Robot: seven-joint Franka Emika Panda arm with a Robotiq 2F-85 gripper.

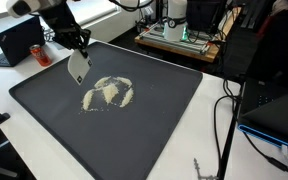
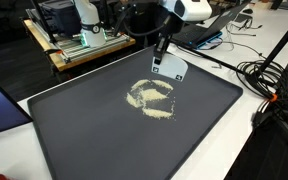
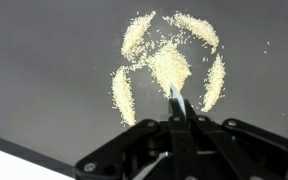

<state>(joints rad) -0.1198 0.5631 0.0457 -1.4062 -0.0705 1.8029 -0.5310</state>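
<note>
The white scraper is clamped in the gripper and held well above the grain pile, blade facing it.

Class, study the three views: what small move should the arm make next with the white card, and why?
Probably lower the white card until its edge meets the mat beside the grains. The gripper is shut on it, it seems to hang well above the mat, and the grains lie in loose arcs nearby.
</note>
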